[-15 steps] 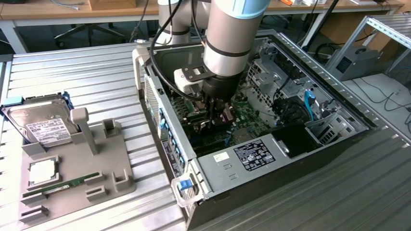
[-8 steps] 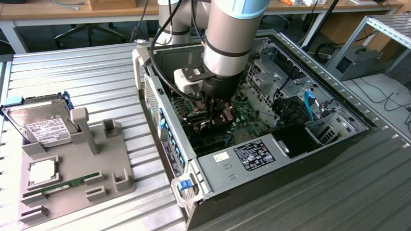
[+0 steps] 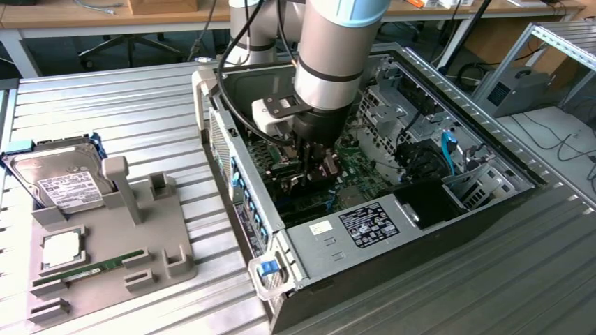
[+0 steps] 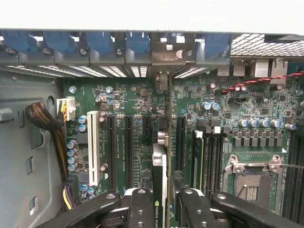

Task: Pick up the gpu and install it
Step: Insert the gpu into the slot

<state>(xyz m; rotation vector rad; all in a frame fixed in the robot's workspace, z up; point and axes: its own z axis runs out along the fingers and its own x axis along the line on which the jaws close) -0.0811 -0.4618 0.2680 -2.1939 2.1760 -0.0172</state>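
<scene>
Black, thin gpu [image 4: 160,190] standing on edge inside the open case [image 3: 484,209], seen edge-on in the wrist view, long axis running from between the fingers toward the rear slot wall with its blue latches [image 4: 99,42]. Metal bracket end pointing at that wall, reaching the slot opening. Lower edge lying along the green motherboard [image 4: 228,123], in line with the dark expansion slots beside the white slot [image 4: 93,147]. Gripper [image 4: 161,209] partly closed, clamping the card from both sides, black fingers [image 4: 140,206] pressing its faces. In the exterior view, arm [image 3: 337,49] reaching straight down into the case, gripper [image 3: 312,171] low over the board. Hard drive [image 3: 58,183] and memory stick [image 3: 91,268] resting on the grey tray [image 3: 167,237] at the exterior view's left.
</scene>
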